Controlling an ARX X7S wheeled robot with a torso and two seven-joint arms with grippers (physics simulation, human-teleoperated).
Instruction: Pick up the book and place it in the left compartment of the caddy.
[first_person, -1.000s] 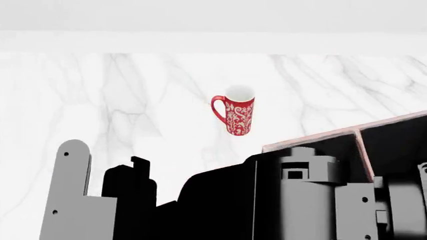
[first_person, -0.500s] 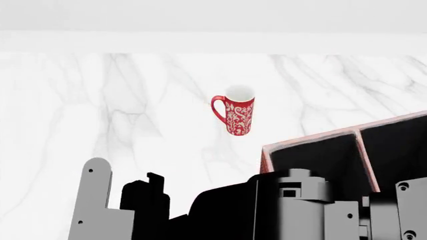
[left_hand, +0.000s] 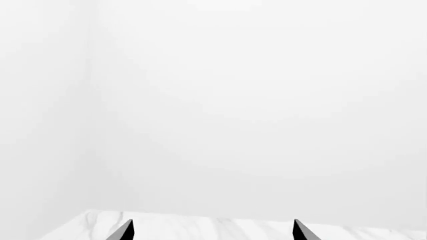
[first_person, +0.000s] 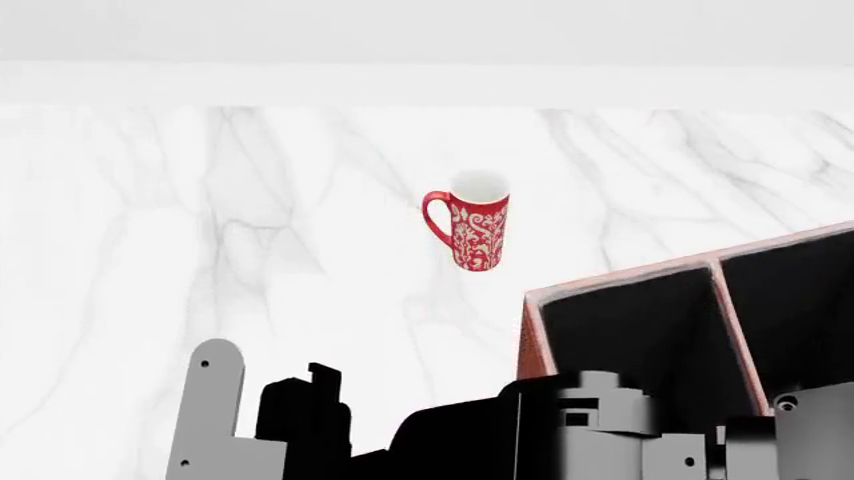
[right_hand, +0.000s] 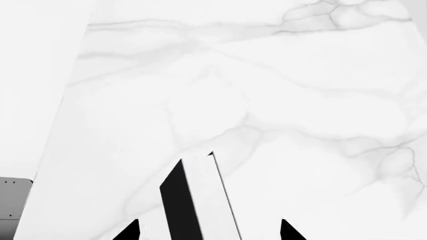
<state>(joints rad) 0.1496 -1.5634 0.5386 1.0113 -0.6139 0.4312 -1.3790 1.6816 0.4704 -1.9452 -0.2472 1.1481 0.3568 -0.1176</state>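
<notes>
**Item 1, the book** (right_hand: 193, 200). In the right wrist view we see a black cover and a white page edge standing on end between the right gripper (right_hand: 209, 230) fingers (right_hand: 130, 231). Only the 2 finger tips show, one on each side of the book with a visible gap, so they merely flank it and do not hold it yet. We judge it stands edge-up so it can slide into a narrow slot.

**Item 2, the caddy** (first_person: 534, 345). Reddish-brown box with black lining, at the right of the head view, partly hidden by the robot's arms. A thin divider (first_person: 737, 325) splits the visible interior. The left compartment (first_person: 627, 335) is the dark slot left of that divider. We see no book in it, so placement is not yet done.

**Item 3, the red mug** (first_person: 470, 228). Patterned, upright on the marble desk (first_person: 200, 230), well apart from the caddy; not part of the job.

**Item 4, the left gripper** (left_hand: 210, 231). 2 tips spread apart with nothing between them, pointing past the desk edge toward a blank wall. We judge it is parked out of the way.

**Note.** From the head view the book itself is hard to separate from the dark arm shapes.
</notes>
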